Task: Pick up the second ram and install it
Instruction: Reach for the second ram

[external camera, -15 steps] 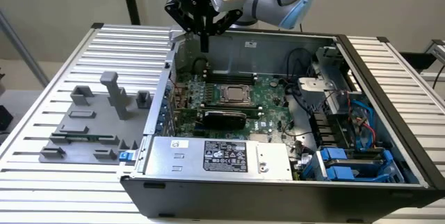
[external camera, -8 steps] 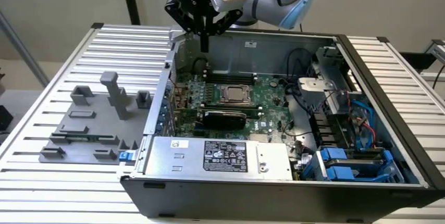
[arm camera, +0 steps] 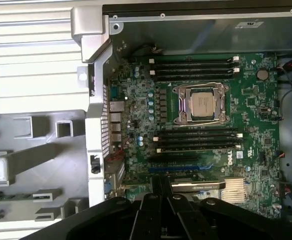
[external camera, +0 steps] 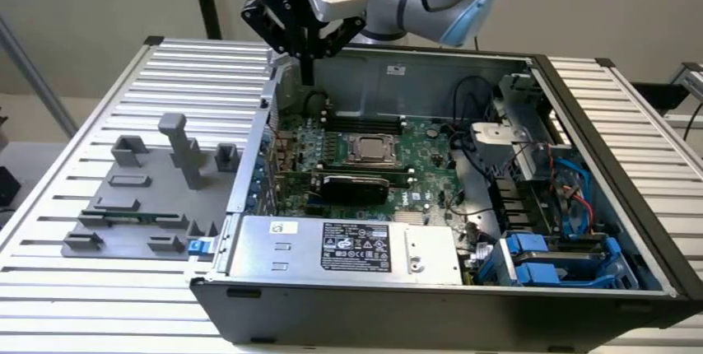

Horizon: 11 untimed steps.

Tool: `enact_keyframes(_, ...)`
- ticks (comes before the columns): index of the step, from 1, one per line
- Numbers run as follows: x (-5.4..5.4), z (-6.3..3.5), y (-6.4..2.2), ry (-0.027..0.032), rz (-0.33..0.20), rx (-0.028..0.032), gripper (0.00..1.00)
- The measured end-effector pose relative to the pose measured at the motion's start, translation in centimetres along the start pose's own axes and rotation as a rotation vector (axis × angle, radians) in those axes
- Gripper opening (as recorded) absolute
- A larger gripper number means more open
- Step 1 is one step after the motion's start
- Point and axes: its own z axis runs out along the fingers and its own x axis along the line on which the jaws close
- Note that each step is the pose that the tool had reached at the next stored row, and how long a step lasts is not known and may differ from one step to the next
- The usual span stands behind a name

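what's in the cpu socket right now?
A silver-lidded processor sits in the CPU socket, with no cooler over it. The socket's contacts beneath are covered by the chip and cannot be seen.

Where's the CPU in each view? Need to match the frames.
Exterior view: the CPU sits about the middle of the green board, inside the open case.
Wrist view: the CPU sits in its metal socket frame, between two banks of black memory slots.
Shared landmark: the grey holder on the table just outside the case wall.
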Motion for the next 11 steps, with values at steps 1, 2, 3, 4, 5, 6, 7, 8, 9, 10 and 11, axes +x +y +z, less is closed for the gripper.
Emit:
enact_keyframes(1, 0.5, -0.02, -0.16, 0.0001, 0.000, 0.0001, 0.11)
enact_keyframes(2, 0.9, -0.03, -0.33, 0.0000, 0.000, 0.0000, 0.11)
enact_keyframes(3, 1.3, -0.05, -0.49, 0.0000, 0.000, 0.0001, 0.11)
enact_keyframes(4, 1.8, -0.06, -0.65, 0.0001, 0.000, 0.0001, 0.11)
enact_keyframes(5, 2.2, -0.07, -0.81, 0.0000, 0.000, 0.0000, 0.11)
enact_keyframes(6, 2.7, -0.09, -0.98, 0.0000, 0.000, 0.0001, 0.11)
enact_keyframes(7, 3.1, -0.10, -1.12, 0.0000, 0.000, 0.0000, 0.11)
enact_keyframes(8, 3.5, -0.11, -1.28, 0.0000, 0.000, 0.0000, 0.11)
enact_keyframes(9, 4.0, -0.12, -1.43, 0.0000, 0.000, 0.0001, 0.11)
enact_keyframes(10, 4.4, -0.13, -1.58, 0.0000, 0.000, 0.0001, 0.11)
enact_keyframes(11, 4.9, -0.13, -1.72, 0.0000, 0.000, 0.0000, 0.11)
